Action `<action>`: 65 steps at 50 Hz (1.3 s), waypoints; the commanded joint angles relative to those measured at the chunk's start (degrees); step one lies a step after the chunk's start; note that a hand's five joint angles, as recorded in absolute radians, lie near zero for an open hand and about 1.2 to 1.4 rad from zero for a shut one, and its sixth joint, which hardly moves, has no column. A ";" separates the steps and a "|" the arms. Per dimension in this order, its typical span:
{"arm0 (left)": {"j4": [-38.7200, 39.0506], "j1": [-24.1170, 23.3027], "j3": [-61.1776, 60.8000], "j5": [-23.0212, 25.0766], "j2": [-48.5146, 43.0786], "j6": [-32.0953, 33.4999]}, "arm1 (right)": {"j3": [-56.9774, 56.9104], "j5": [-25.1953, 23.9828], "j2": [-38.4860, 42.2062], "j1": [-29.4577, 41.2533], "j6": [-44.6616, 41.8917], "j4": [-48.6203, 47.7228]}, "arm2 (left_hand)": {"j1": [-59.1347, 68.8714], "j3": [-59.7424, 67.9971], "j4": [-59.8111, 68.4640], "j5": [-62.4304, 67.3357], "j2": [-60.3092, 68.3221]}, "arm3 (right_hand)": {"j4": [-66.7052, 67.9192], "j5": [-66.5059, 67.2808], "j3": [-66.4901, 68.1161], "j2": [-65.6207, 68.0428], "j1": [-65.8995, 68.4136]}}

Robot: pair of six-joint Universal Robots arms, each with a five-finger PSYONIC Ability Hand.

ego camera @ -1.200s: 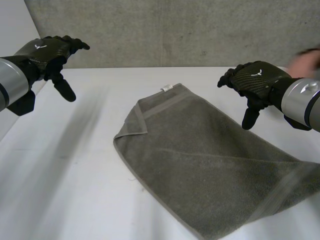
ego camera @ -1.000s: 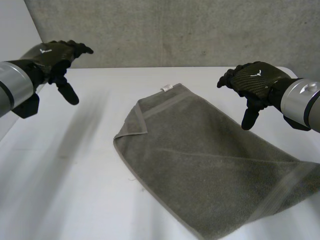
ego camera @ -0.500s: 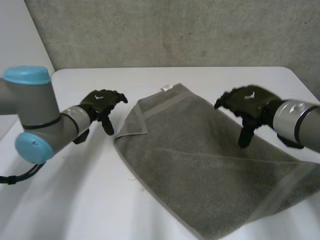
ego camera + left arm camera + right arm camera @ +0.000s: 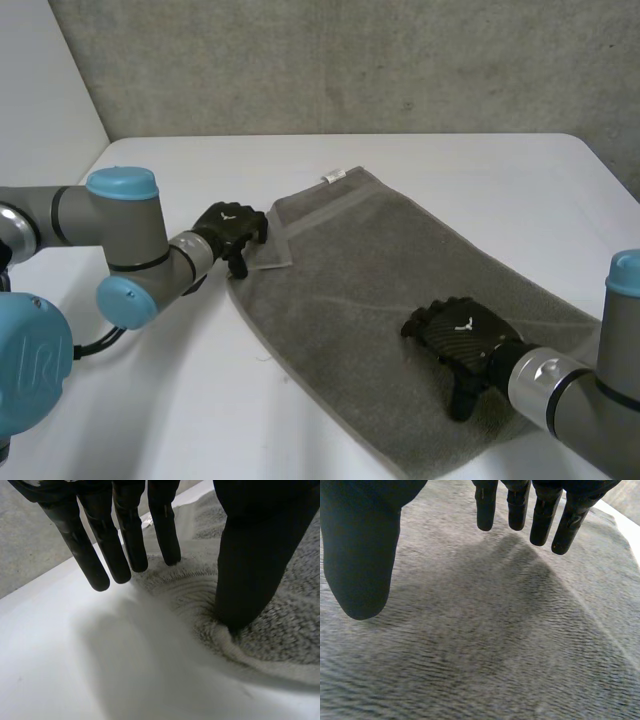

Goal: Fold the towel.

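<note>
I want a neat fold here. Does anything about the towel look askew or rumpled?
Yes. The towel lies diagonally across the table, not square to its edges, and its corner by the left hand is flipped over onto itself. The rest lies mostly flat.

Left arm [image 4: 118, 232] reaches in low from nine o'clock, left hand [image 4: 232, 228] down at the end of it, fingers [image 4: 132, 540] straight and side by side, thumb [image 4: 255, 555] planted well apart from them. Over at four o'clock, right arm [image 4: 575, 400] angles in from the corner, right hand [image 4: 462, 335] palm down, fingers [image 4: 540, 515] straight, thumb [image 4: 362, 555] spread wide, nothing gripped.
</note>
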 commanded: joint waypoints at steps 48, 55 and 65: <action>0.01 -1.58 1.73 -7.01 5.02 -1.52 | 6.08 14.33 0.21 13.28 14.08 -14.79 | 45.32 45.61 45.57 45.69 45.60 | 51.81 51.62 52.87 51.77 53.10; -0.16 -1.58 0.15 -7.01 6.52 -2.40 | 5.91 14.42 -0.67 13.01 12.92 -14.44 | 45.32 45.61 45.57 45.69 45.60 | 64.82 64.63 65.88 64.77 66.11; -0.95 -2.02 -3.01 -7.01 8.63 -2.22 | 4.77 8.64 -0.49 13.10 12.49 -7.25 | 45.32 45.61 45.57 45.69 45.60 | 66.77 66.59 67.84 66.73 68.07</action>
